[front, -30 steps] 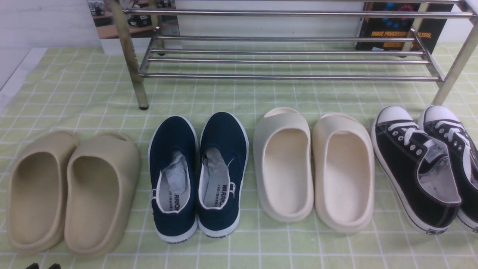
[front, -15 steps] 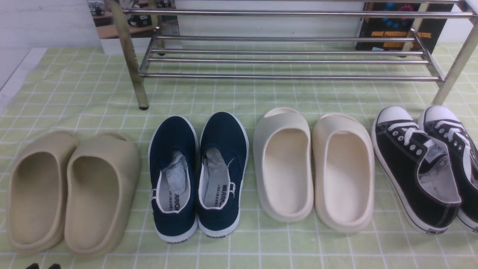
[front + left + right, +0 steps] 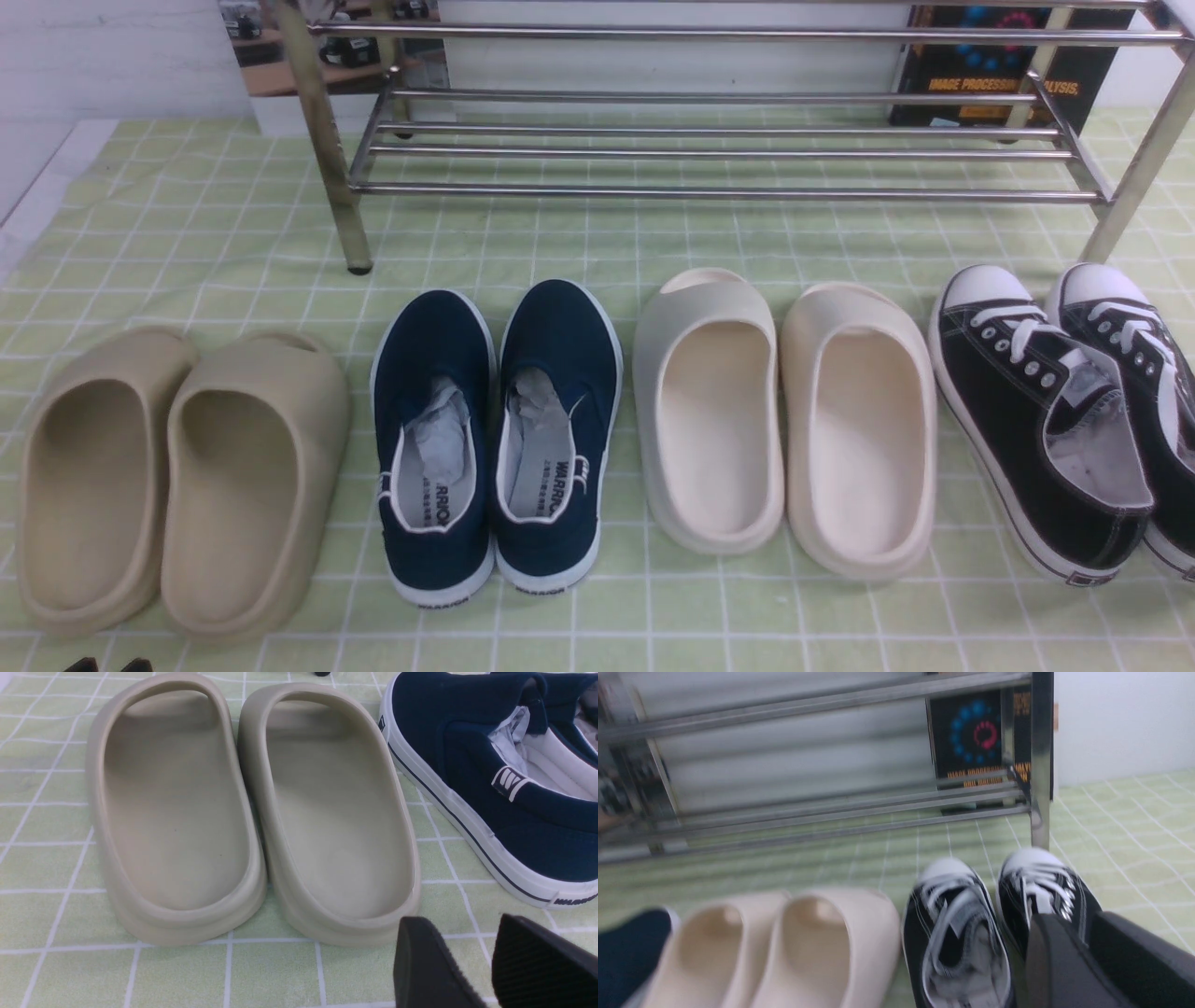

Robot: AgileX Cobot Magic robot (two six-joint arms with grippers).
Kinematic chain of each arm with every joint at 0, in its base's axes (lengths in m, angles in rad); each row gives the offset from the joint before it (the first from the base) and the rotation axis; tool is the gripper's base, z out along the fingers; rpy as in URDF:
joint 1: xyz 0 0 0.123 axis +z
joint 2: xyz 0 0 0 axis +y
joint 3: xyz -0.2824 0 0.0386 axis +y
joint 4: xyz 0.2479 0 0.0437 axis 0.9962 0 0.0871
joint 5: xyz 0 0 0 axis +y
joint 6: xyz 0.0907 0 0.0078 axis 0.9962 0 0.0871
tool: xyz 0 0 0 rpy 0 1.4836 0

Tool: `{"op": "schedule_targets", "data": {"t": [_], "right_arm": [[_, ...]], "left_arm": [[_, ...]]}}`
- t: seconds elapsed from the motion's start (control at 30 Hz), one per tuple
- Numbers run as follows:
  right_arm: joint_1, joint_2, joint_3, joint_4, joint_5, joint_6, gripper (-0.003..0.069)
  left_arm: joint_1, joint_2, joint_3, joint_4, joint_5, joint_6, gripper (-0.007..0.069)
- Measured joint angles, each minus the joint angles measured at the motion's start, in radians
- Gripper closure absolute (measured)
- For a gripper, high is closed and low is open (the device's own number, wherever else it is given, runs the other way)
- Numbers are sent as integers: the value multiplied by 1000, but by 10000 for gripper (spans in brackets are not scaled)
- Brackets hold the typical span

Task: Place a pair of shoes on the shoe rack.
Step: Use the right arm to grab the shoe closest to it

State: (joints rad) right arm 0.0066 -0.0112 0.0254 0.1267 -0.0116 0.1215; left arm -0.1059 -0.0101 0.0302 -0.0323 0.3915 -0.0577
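The black lace-up sneakers (image 3: 1046, 420) are seen rightmost on the checked cloth (image 3: 597, 252), before the chrome shoe rack (image 3: 719, 191); finger spacing is shown by wrist views alone (left gripper (image 3: 462, 928) slightly parted, empty); the right gripper (image 3: 1083, 926) is blurred, perhaps nearly closed; it cannot be told.

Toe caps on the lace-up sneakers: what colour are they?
White toe caps on the black sneakers; the front view shows them best.

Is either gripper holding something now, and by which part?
Nothing is held. The left gripper has only bare cloth between its fingers. The right gripper hangs near the black sneakers, which lie untouched on the cloth.
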Motion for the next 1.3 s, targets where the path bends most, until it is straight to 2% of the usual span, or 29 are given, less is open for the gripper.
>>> {"op": "schedule_targets", "data": {"t": [0.1,0.17,0.23,0.27,0.3,0.37,0.47,0.57,0.7,0.8,0.83,0.87,0.97,1.0,1.03,1.13,1.23,1.3], "right_arm": [[0,0,-3,46,-239,88,510],[0,14,-41,49,-334,95,538],[0,69,-137,37,-363,65,599],[0,84,-161,32,-360,55,606],[0,160,-268,21,-311,4,654],[0,239,-366,16,-255,-56,661],[0,458,-558,11,-73,-241,659],[0,595,-609,18,12,-297,657],[0,905,-779,111,431,-291,642],[0,1087,-924,146,666,-265,582],[1,1097,-940,148,686,-265,576],[1,1141,-970,148,718,-265,540],[4,1266,-1035,137,793,-265,369],[4,1272,-1036,135,796,-265,369],[13,1329,-1039,121,827,-271,273],[51,1436,-1039,87,846,-279,163],[101,1522,-1041,40,819,-274,123],[124,1574,-1049,1,776,-243,124]], "left_arm": [[0,0,0,0,0,0,386],[0,0,0,0,0,0,386],[0,0,0,0,0,0,386],[0,0,0,0,0,0,386],[0,0,0,0,0,0,386],[0,0,0,0,0,0,386],[0,0,0,0,0,0,386],[0,0,0,0,0,0,386],[0,0,0,0,0,0,386],[0,0,0,0,0,0,386],[0,0,0,0,0,0,386],[0,0,0,0,0,0,386],[0,0,0,0,0,0,386],[0,0,0,0,0,0,386],[0,0,0,0,0,0,386],[0,0,0,0,0,0,386],[0,0,0,0,0,0,386],[0,0,0,0,0,0,386]]}}
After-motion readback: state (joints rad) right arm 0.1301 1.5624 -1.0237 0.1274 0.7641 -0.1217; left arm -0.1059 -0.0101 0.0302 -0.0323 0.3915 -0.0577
